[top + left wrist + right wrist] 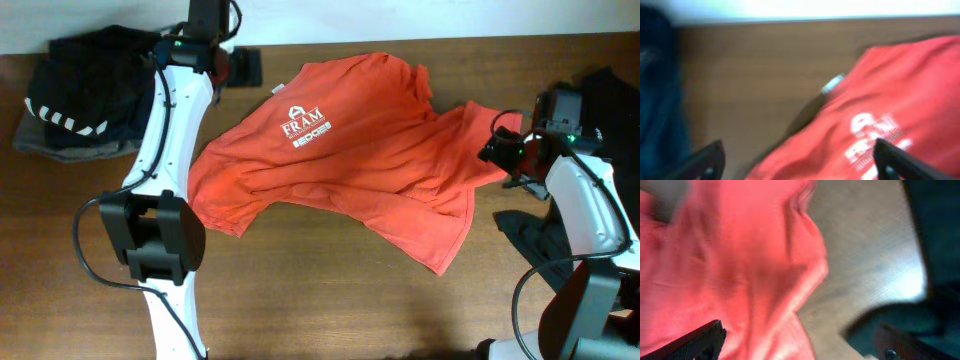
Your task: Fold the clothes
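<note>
Left pincer [797, 156] over creased orange-red T-shirt [350, 150]

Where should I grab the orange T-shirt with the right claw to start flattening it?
Probably its right-hand corner, nearest the open right claw, coming in low from the right. The T-shirt narrows to a loose flap there with bare table beyond, while its middle is bunched in ridges.

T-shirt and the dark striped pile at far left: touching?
Apart. The left wrist view shows a wide strip of bare table between the dark pile and the orange T-shirt.
</note>
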Tool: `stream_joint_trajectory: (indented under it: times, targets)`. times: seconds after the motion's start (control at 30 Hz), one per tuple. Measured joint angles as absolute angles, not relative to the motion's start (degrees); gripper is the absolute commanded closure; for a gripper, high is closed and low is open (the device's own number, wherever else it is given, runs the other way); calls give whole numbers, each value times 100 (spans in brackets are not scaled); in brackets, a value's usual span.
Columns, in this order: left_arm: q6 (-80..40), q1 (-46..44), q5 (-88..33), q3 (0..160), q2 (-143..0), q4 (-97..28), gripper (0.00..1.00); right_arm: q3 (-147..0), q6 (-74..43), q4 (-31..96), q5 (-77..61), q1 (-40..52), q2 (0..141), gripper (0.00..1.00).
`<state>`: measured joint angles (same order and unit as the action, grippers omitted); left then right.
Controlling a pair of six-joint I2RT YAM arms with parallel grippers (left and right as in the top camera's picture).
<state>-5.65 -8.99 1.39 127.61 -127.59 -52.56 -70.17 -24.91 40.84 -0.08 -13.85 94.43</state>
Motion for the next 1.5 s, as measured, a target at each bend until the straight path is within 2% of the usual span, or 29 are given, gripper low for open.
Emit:
stream_joint_trajectory:
  times: [0.23,0.43,0.67,0.77,0.83,1.07,1.27,1.37,1.43,1.5]
  targets:
    - [56,-930,-676,12763,-12759,-4370,1,-7022,-2351,3336,-255,-1385,9443,1]
    - [266,-930,-827,12763,-12759,-3632,1,-7030,-2333,2851,82,-1385,9443,1]
    - [331,-930,-840,12763,-12759,-3559,1,-7030,-2331,3485,497,-1385,9443,1]
    - [349,-930,-823,12763,-12759,-3459,4,-7030,-2329,3511,565,-1385,9443,2]
    - [349,-930,-805,12763,-12759,-3404,2,-7030,-2329,3509,607,-1385,9443,1]
    - [349,-930,-781,12763,-12774,-3371,1,-7037,-2329,3015,779,-1385,9518,2]
    - [351,-932,-1219,12774,-13091,-3474,2,-7039,-2333,2694,814,-1385,9929,1]
    - [357,-937,-1363,12774,-13364,-3594,10,-7039,-2331,2694,808,-1385,9961,2]
    - [429,-943,-1505,12774,-13528,-3658,28,-7039,-2329,2694,764,-1385,9961,2]
    - [508,-954,-1822,12772,-13684,-3688,30,-7039,-2331,2714,642,-1385,9961,1]
